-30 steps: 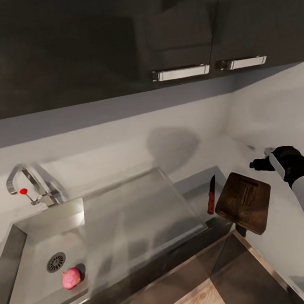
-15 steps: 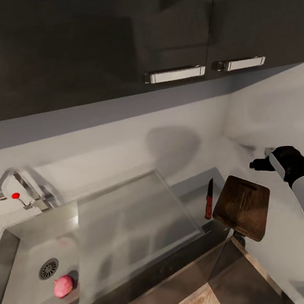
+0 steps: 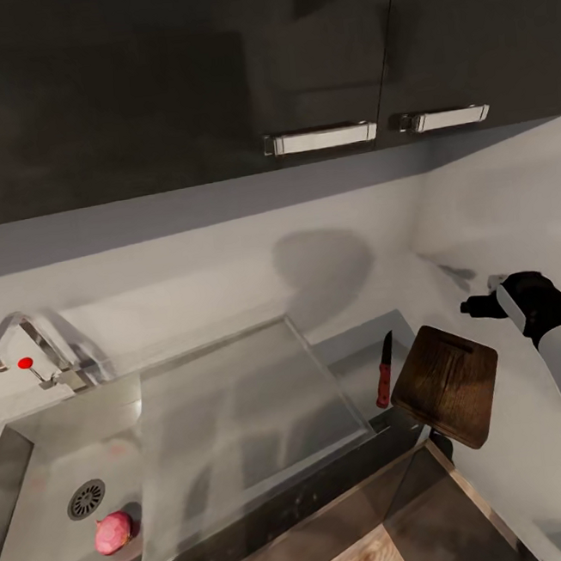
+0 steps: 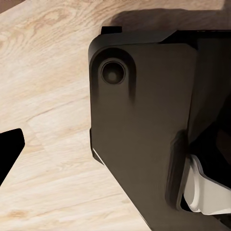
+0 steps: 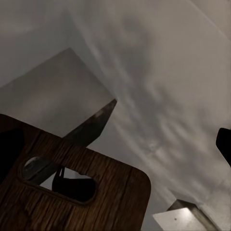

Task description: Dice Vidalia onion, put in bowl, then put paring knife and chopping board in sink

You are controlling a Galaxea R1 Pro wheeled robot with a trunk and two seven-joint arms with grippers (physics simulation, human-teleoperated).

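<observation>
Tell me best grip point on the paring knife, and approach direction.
Judging from the head view, grip the red handle of the paring knife from above. It lies flat on the countertop, blade pointing toward the wall, close beside the chopping board, so set the pincer fingers across the handle's width.

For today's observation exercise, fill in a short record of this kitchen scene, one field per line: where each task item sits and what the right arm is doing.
Onion: Vidalia onion in the sink basin, beside the drain
Knife: paring knife on the countertop, beside the chopping board
Board: chopping board at the counter's edge, overhanging it
Right arm: right gripper raised beyond the board, holding nothing
Bowl: not seen
</observation>
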